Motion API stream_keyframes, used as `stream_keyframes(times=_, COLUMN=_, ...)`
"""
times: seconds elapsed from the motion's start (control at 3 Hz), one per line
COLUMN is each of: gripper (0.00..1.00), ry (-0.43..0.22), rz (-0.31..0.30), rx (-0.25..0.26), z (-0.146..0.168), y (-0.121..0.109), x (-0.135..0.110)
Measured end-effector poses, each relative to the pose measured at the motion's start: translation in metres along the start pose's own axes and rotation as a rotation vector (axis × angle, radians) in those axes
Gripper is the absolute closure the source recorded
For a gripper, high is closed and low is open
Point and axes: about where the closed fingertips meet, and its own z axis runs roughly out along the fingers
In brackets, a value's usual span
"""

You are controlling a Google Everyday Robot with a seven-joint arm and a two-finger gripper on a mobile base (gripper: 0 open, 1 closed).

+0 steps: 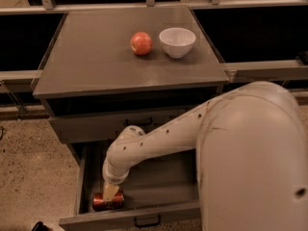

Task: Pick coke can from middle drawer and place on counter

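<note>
Centrally, a grey cabinet was seen from above and in front, w/ a white robot arm [159,141] reaching in from the right, its bulky shoulder filling the lower-right corner. The middle drawer [163,186] stood pulled out toward the viewer, a shallow grey tray w/ a small black handle [147,221] on its front panel. The drawer being open left its inside reachable from above.

The coke can [100,202] lay on its side in the drawer's front-left corner, close to the front panel, red w/ a silvery end facing right. The arm bent steeply down so that the gripper [111,194] came at the can from above. The gripper's tan tip sat right at the can's upper side, overlapping it in view. Whether it was apart, together or clamped on the can couldn't be told.

Above, the closed upper drawer front [139,124] sat just behind the arm's elbow, so any lift would prob. need to clear it and the counter's edge. The counter [96,57] was the flat grey top. A red apple [141,43] and a white bowl [177,41] stood side by side near its back, w/ bare surface in front of them, a likely spot for the can. Judged stage: the pick itself, w/ the placing not yet done.
</note>
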Motion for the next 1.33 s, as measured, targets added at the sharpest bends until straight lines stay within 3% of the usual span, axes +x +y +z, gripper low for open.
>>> stream_keyframes(times=0.67, gripper=0.37, ry=-0.018, rz=-0.043, rx=-0.032, z=0.058, y=0.008, x=-0.02)
stream_keyframes(times=1.33, gripper=0.38, ry=-0.017, rz=-0.048, rx=-0.068, z=0.104, y=0.014, x=-0.008)
